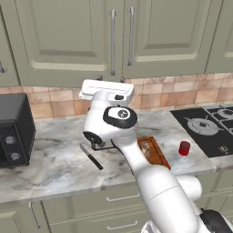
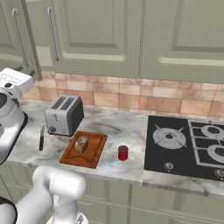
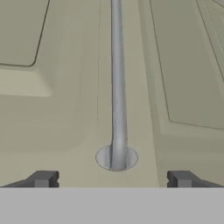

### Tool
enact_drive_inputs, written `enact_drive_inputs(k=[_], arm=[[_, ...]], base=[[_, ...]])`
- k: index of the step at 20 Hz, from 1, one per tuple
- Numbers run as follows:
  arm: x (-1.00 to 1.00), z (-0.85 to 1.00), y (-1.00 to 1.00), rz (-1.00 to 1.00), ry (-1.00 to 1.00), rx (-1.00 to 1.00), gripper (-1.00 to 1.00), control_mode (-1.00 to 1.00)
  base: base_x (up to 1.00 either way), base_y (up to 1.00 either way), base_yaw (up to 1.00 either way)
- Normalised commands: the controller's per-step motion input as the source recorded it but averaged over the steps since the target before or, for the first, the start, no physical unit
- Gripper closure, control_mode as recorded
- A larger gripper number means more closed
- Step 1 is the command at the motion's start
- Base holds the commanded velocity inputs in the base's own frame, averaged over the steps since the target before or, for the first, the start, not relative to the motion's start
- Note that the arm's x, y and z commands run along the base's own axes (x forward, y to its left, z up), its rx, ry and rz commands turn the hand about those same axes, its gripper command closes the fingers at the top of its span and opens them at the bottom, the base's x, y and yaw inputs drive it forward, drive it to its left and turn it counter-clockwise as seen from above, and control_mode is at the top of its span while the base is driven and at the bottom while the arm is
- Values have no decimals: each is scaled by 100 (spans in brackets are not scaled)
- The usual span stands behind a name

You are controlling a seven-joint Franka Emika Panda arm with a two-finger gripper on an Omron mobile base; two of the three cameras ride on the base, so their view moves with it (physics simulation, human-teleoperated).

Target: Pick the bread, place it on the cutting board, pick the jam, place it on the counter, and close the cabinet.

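bread (image 2: 81,144) sits on the cutting board (image 2: 94,153), near the front edge of the surface (image 2: 127,127), just in front of the toaster (image 2: 64,115); jam (image 2: 123,152) stands upright on the surface just beside the board, between it and the stovetop (image 2: 192,144), close to the front edge. Knife (image 2: 41,139) lies on the surface beside the toaster, apart from the board. So bread and jam steps look done; step in hand is judged to be closing the cabinet (image 1: 68,41)

left cabinet door still looks ajar in both base views, its edge sticking out past the door beside it. Hand view looks straight along a vertical silver handle (image 3: 116,87) with its round mount at the bottom, olive panels either side. gripper (image 3: 112,179) is raised at the cabinet, jaws spread wide, one tip each side of the handle's base, pinching nothing; can't tell if tips touch the door

next move, as a guess: push the hand forward on the door near the handle until it seats, keeping the tips clear of the bar so they don't snag; then back off straight
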Motion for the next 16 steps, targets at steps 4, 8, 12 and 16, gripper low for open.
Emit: enact_drive_inputs(k=[4,8,12,16], arm=[[44,0,0,-10,0,0,-100,-100],[42,0,0,-10,0,0,-100,-100],[43,0,0,-9,0,0,-100,-100],[42,0,0,-7,0,0,-100,-100]], base=[[0,0,0],[0,0,0],[0,0,0],[0,0,0]])
